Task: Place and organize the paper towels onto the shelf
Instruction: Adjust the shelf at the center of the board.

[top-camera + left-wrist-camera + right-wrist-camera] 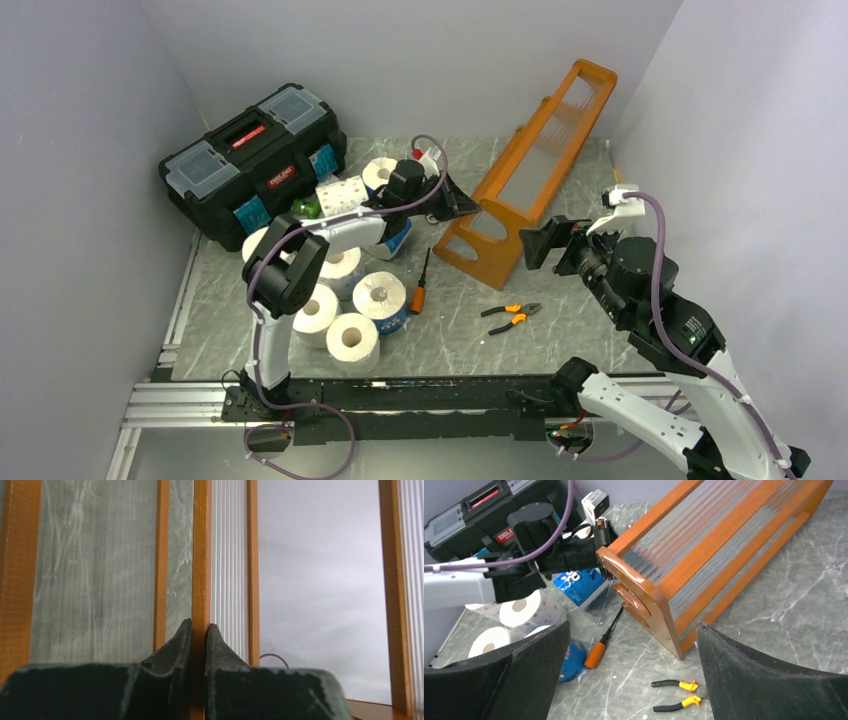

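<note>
Seen from above, the orange-brown wooden slatted shelf [530,170] lies tipped on the grey marbled table [580,330], with the white and blue-wrapped paper towels [352,340] clustered to its left. Left wrist view: the left gripper [199,626] pinches an orange rail [201,555] of the shelf. Right wrist view: the right gripper [632,625] gapes wide, empty.

Left arm [265,345] and right arm [632,400]: white shells, black joints, purple cable [655,255] along each. Left pincer [198,630], right pincer [632,625]: black tapered fingers, scuffed edges.
</note>
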`<state>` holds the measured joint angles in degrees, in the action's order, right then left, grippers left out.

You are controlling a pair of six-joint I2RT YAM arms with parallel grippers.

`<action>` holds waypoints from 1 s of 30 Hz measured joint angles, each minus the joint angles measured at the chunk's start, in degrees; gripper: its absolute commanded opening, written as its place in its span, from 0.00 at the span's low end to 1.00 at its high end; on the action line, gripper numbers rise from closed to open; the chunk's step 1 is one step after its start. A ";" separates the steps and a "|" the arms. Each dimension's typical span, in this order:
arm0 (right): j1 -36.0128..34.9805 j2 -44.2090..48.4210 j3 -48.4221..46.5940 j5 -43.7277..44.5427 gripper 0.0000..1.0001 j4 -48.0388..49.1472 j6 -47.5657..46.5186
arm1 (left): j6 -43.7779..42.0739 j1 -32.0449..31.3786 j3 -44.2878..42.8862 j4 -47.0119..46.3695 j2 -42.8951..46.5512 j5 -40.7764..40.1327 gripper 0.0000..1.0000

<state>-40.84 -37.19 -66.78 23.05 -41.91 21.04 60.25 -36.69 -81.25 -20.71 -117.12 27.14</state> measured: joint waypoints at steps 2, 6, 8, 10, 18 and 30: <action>0.00 0.24 0.02 0.50 0.99 0.00 0.22 | 0.76 -0.94 1.64 -1.01 1.27 -2.36 0.00; 0.00 0.98 0.00 1.01 0.99 0.00 0.66 | 2.23 -2.86 4.33 -1.77 3.82 -7.06 0.00; 0.00 1.36 0.02 1.14 1.00 -0.02 0.94 | 2.95 -3.72 5.64 -2.27 4.85 -9.11 0.00; 0.00 1.73 0.02 1.36 0.99 -0.02 1.22 | 4.07 -4.44 7.02 -3.13 5.73 -10.91 0.00; 0.02 2.93 0.00 2.25 0.99 -0.11 2.58 | 9.49 -5.60 15.13 -9.14 9.42 -16.59 0.00; 0.00 4.22 0.02 3.34 0.99 -2.08 5.66 | 14.38 -9.09 21.77 -13.40 13.18 -26.29 0.00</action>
<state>-40.84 -32.97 -66.76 26.39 -43.99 26.70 74.63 -45.78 -59.48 -34.11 -103.94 0.84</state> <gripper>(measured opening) 0.993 0.108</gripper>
